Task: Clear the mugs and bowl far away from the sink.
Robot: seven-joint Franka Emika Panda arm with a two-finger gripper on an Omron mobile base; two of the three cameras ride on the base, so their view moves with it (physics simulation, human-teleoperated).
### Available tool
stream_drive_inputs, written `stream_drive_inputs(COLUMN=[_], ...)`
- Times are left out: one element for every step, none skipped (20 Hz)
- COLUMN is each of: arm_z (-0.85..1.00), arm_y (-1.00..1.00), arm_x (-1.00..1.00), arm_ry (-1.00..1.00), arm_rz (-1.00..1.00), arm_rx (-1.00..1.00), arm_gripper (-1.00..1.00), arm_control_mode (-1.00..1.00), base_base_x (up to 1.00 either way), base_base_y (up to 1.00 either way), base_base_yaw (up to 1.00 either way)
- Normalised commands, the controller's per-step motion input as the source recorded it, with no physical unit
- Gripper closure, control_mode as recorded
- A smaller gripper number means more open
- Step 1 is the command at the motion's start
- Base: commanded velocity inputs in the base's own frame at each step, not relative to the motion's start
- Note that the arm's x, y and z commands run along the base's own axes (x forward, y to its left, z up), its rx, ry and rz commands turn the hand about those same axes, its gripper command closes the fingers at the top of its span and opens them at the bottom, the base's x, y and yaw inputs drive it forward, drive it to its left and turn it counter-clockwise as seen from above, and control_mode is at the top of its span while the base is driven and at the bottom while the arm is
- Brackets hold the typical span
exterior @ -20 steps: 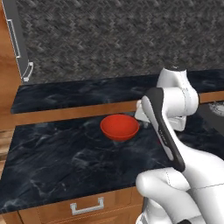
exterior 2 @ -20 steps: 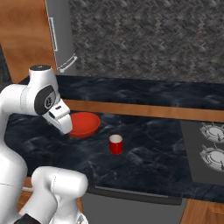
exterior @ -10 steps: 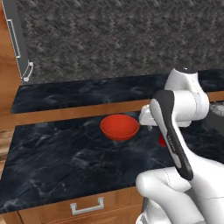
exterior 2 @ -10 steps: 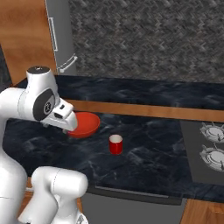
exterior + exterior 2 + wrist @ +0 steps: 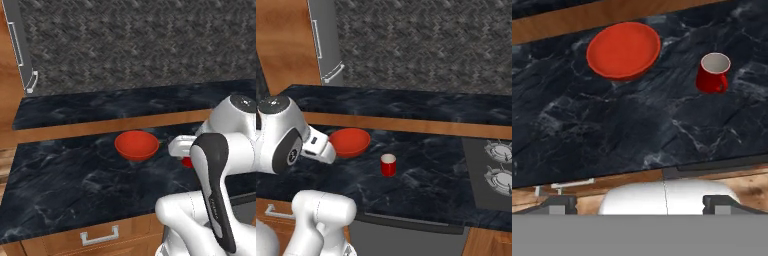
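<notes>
Nearby, glossy round red bowl (image 5: 623,49), cylindrical red mug (image 5: 713,73) on veined black counter (image 5: 612,130); end effector (image 5: 634,202) spread wide

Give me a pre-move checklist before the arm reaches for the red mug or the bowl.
1. Red mug upright on the black marble counter: ok.
2. Mug and red-orange bowl apart, not touching: ok.
3. Bowl upright and nothing in it: ok.
4. Gripper jaws open, holding nothing: ok.
5. Gripper positioned over a target: not ok; the hand view looks down on both from nearer the counter's front edge.
6. Stovetop burners to the mug's right, well apart from it: ok.
</notes>
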Motion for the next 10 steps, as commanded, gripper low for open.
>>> stream_drive_inputs(arm_z=[0.38,0.44,0.45,0.49,0.46,0.48,0.45,0.46,0.44,0.34], arm_y=[0.00,0.00,0.00,0.00,0.00,0.00,0.00,0.00,0.00,-0.06], arm_x=[-0.19,-0.20,-0.15,-0.07,-0.01,0.00,0.00,0.00,0.00,0.00], arm_ry=[-0.19,-0.18,-0.19,-0.19,-0.16,-0.11,-0.10,-0.09,-0.09,-0.06], arm_rz=[0.07,0.09,0.13,0.15,0.14,0.13,0.12,0.11,0.10,0.10], arm_rx=[0.00,0.00,0.00,-0.01,-0.01,0.00,0.00,0.00,0.00,0.00], arm_gripper=[-1.00,-1.00,-1.00,-1.00,-1.00,-1.00,-1.00,-1.00,-1.00,-1.00], arm_control_mode=[-1.00,-1.00,-1.00,-1.00,-1.00,-1.00,-1.00,-1.00,-1.00,-1.00], base_base_x=[0.00,0.00,0.00,0.00,0.00,0.00,0.00,0.00,0.00,0.00], base_base_y=[0.00,0.00,0.00,0.00,0.00,0.00,0.00,0.00,0.00,0.00], base_base_yaw=[0.00,0.00,0.00,0.00,0.00,0.00,0.00,0.00,0.00,0.00])
